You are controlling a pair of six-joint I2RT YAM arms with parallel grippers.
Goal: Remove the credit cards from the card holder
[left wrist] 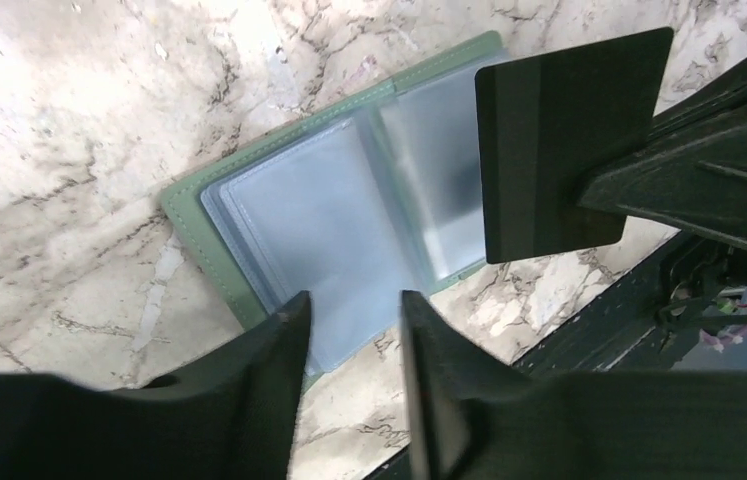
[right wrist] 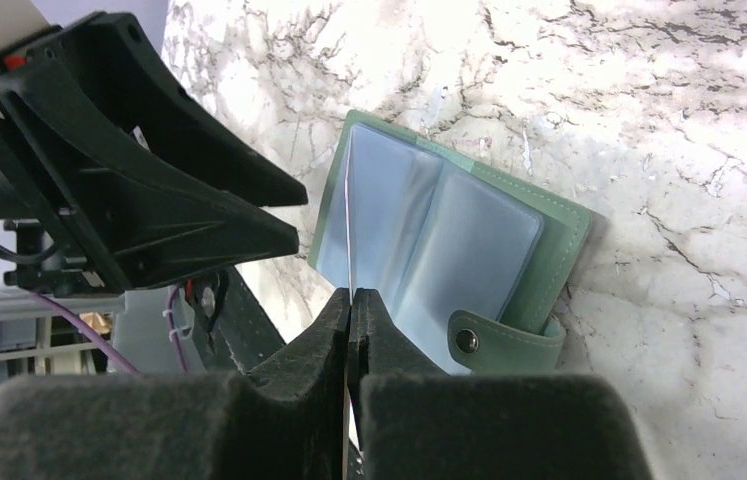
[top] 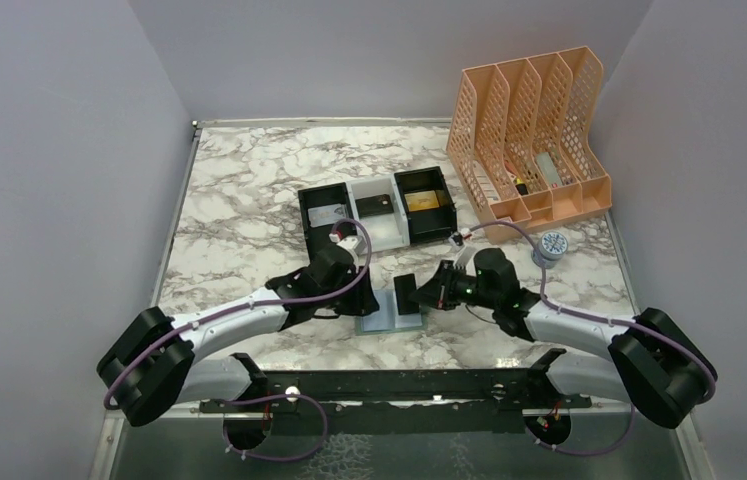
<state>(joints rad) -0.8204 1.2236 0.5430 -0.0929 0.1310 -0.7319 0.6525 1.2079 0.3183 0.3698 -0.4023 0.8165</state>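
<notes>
The sage-green card holder (top: 377,318) lies open on the marble, its pale blue-grey pockets up. It also shows in the left wrist view (left wrist: 329,215) and in the right wrist view (right wrist: 469,240), with its snap tab at the near right. My right gripper (right wrist: 351,295) is shut on a black credit card (left wrist: 564,145), seen edge-on in the right wrist view (right wrist: 349,225), and holds it above the holder's right half. In the top view the card (top: 406,296) stands over the right half of the holder. My left gripper (left wrist: 352,312) is open and empty over the holder's left edge.
A black-and-white three-compartment tray (top: 374,190) stands behind the holder with cards in its compartments. An orange file organizer (top: 534,130) is at the back right. A small round object (top: 552,243) lies near the right arm. The black mounting rail (top: 399,385) runs along the near edge.
</notes>
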